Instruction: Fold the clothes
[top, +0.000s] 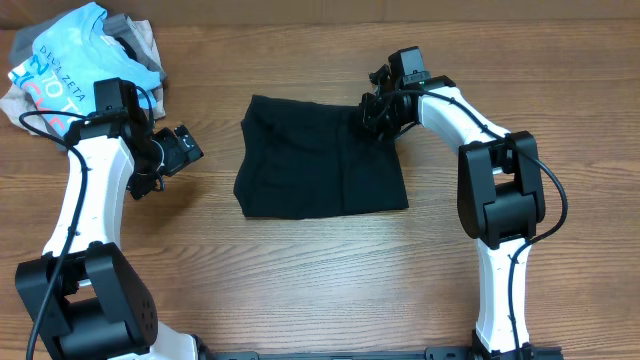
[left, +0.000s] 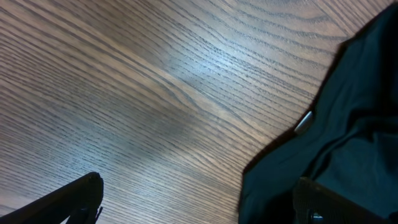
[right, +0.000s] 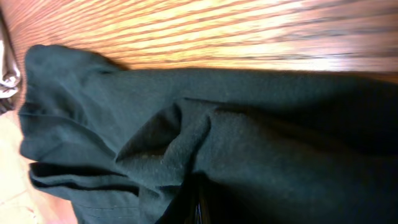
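Our right fingers (top: 376, 110) are closed on a corner of the black clothes (top: 320, 160), tips buried in fabric. Our left fingers (left: 68, 200) stand wide apart over the desk (top: 320, 260).

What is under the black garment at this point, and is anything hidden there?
Only wooden table shows around the black garment, which lies flat in folded layers. Whatever its layers cover cannot be seen. The right gripper is shut on its bunched far-right corner.
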